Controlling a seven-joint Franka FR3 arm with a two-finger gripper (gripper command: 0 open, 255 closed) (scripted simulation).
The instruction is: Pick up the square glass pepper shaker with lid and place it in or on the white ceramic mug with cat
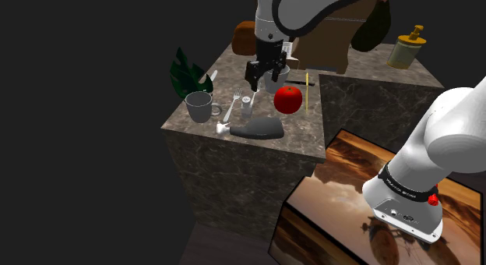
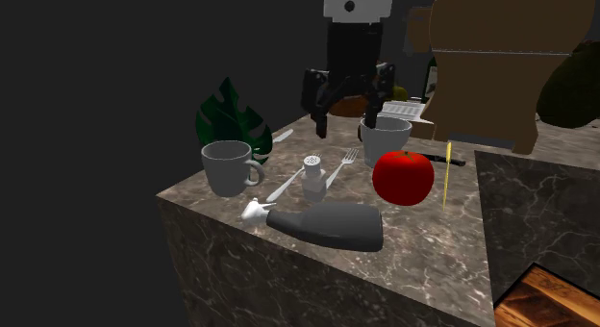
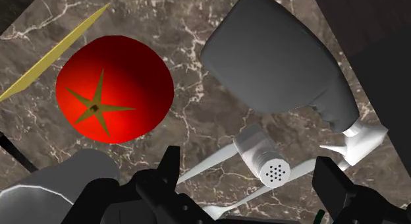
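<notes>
The pepper shaker (image 1: 247, 104) is a small pale upright shaker with a perforated lid, standing on the marble counter (image 1: 304, 135) beside a fork (image 1: 232, 104). A grey mug (image 1: 200, 106) stands toward the shoulder view's left of it. A second, paler mug (image 2: 387, 135) sits behind the tomato. My gripper (image 1: 263, 74) hangs open above the counter, higher than the shaker and a little behind it, holding nothing. In the wrist view the shaker (image 3: 262, 157) lies just ahead of the open gripper (image 3: 250, 184), between its two fingers and untouched.
A red tomato (image 1: 288, 100) and a thin yellow stick (image 1: 307, 90) lie beside the shaker. A dark bottle (image 1: 257, 129) lies on its side near the counter's front edge. A green leafy plant (image 1: 187, 73) stands behind the grey mug. A yellow dispenser (image 1: 406, 50) is far back.
</notes>
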